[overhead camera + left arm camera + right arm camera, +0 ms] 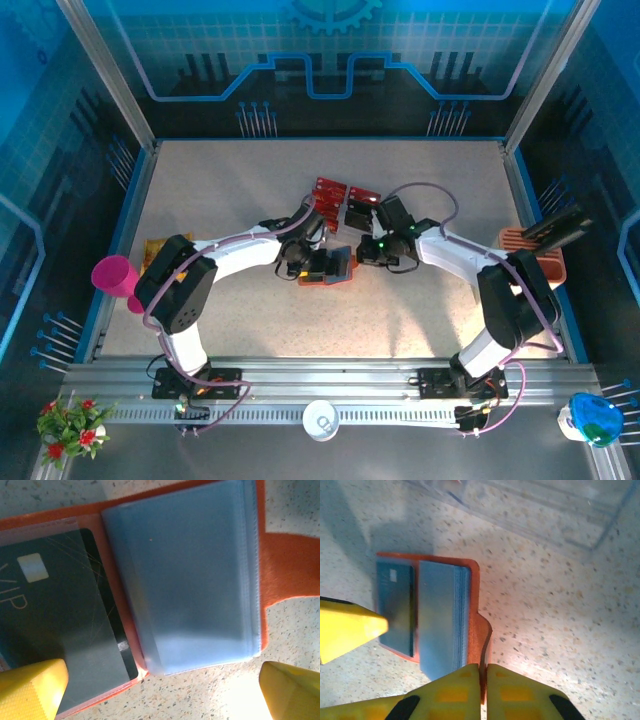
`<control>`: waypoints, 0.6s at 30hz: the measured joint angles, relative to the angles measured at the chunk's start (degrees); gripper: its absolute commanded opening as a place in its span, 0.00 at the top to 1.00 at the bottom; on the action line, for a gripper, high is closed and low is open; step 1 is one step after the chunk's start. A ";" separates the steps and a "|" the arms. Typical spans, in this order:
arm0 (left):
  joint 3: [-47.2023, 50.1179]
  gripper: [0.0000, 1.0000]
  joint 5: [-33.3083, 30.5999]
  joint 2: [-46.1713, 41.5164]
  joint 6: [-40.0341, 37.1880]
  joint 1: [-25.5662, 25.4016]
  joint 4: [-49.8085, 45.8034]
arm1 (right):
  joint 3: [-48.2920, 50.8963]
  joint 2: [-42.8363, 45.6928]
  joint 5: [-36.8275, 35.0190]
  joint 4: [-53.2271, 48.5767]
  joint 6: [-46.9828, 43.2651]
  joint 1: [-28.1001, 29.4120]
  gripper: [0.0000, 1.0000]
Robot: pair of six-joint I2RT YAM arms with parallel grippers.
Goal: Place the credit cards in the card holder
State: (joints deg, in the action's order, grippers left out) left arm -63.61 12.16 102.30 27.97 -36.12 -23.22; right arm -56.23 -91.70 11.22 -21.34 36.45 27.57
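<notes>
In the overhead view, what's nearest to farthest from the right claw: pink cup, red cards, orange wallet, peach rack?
1. Card holder, pinched in the right gripper.
2. Red cards, just beyond it.
3. Peach stand, right edge.
4. Pink cup, far left.

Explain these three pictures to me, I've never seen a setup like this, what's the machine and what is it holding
Two robot arms are bolted to a speckled table. One picture looks down from above; the other two come from cameras on each wrist, so the yellow shapes are fingertips. An orange card holder lies open, a dark card already in one pocket. The right gripper is shut on the holder's flap. The left gripper hangs open over it, empty. More red cards wait farther back.
</notes>
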 measured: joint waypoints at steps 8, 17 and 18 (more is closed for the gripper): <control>0.59 0.01 -0.39 0.00 0.00 0.00 0.31 | -4.17 -1.84 0.44 0.22 2.58 0.37 0.96; 0.79 0.01 -0.57 0.00 0.00 0.00 0.94 | -4.81 -2.38 0.15 0.42 3.23 0.92 1.00; 0.79 0.01 -0.57 0.00 0.02 0.00 0.94 | -4.35 -2.27 0.17 0.79 3.21 0.92 1.00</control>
State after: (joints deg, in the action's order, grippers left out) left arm -62.83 11.60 102.30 27.99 -36.12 -22.28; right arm -60.58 -93.97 11.40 -20.56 39.66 28.49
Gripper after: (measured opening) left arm 0.992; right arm 0.058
